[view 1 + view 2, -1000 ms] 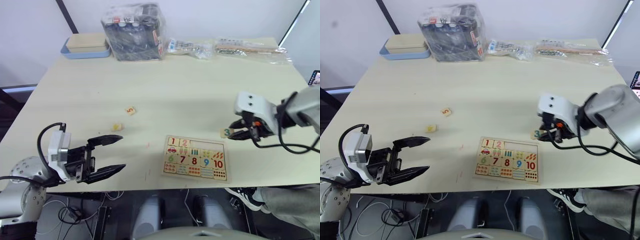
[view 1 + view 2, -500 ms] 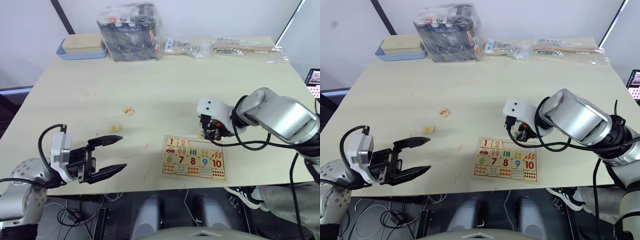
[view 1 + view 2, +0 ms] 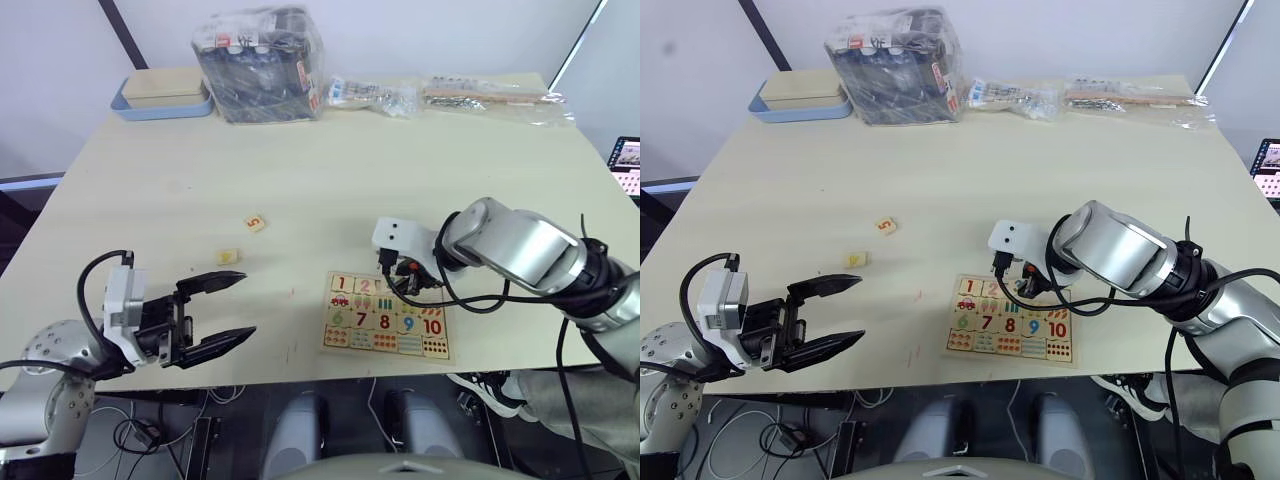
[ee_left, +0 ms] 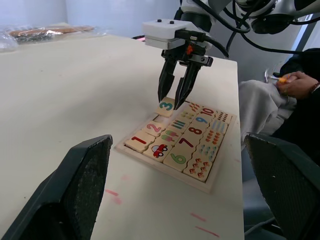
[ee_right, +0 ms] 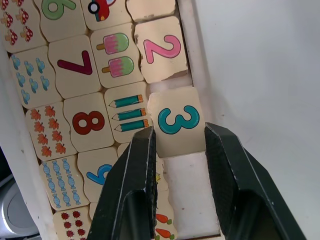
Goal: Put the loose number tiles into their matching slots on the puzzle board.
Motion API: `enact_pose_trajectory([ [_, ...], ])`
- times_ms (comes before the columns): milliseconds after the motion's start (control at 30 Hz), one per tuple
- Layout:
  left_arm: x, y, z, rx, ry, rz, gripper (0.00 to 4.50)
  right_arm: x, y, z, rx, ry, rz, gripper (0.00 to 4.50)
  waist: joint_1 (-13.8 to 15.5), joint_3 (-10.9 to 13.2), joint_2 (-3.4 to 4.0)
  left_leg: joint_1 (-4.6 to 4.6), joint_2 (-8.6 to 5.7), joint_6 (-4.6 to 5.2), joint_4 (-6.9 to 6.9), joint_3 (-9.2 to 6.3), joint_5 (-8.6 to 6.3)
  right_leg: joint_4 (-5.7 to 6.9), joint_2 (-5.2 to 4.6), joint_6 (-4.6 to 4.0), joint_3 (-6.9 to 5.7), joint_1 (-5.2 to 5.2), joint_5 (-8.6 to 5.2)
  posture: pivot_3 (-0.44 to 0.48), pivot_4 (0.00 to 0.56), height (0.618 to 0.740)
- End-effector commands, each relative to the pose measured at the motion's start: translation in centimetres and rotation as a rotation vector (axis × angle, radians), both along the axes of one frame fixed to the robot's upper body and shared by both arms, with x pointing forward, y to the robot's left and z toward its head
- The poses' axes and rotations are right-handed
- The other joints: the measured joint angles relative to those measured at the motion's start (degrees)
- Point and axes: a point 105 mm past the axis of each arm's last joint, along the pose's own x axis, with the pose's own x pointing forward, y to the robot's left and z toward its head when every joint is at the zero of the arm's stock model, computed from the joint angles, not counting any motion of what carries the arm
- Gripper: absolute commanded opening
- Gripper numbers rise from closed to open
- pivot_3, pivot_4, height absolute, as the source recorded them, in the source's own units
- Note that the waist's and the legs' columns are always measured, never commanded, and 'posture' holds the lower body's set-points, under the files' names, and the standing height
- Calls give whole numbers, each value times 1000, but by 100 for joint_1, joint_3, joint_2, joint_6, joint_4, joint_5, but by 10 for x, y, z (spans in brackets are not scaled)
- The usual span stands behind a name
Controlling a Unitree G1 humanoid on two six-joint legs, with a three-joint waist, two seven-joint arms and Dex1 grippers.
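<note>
My right gripper (image 3: 404, 284) is shut on the teal 3 tile (image 5: 178, 121). It holds the tile over the top row of the puzzle board (image 3: 327, 322), right beside the pink 2 (image 5: 162, 50). The tile tilts, its far edge near the board's rim (image 5: 186, 45). An empty slot (image 5: 189, 200) lies just past it in that row. Two loose tiles lie on the table left of the board: an orange 5 (image 3: 256, 223) and one (image 3: 230, 256) whose digit I cannot read. My left gripper (image 3: 247, 305) hovers open near the front left edge, holding nothing.
At the back stand a blue tray with a beige box (image 3: 165, 95), a clear bag of dark items (image 3: 262, 62) and flat plastic packets (image 3: 495, 95). A person's hand (image 4: 295, 82) rests beyond the table's right side.
My right gripper carried the 3 tile leftward from the table right of the board to above the board's top row. The left arm stayed put.
</note>
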Motion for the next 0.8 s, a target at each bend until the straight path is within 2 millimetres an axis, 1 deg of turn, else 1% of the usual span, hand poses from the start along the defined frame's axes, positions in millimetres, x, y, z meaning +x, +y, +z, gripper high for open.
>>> enact_pose_trajectory([
  [33,-2,-3,8,-2,-43,-12,4500,3,4,2,8,-24,16,842,0,0,0,0,0,0,0,0,0,0,0,0,0,0,0,0,150,740],
  [267,-1,-4,8,-3,-42,-13,4500,4,7,-4,9,-16,18,842,2,0,0,0,0,0,0,1,0,0,0,0,1,0,0,0,150,740],
  [800,-2,-6,7,-7,-41,-10,4500,1,9,-8,9,2,30,842,2,0,0,0,1,0,0,0,0,0,0,0,0,0,0,0,150,740],
])
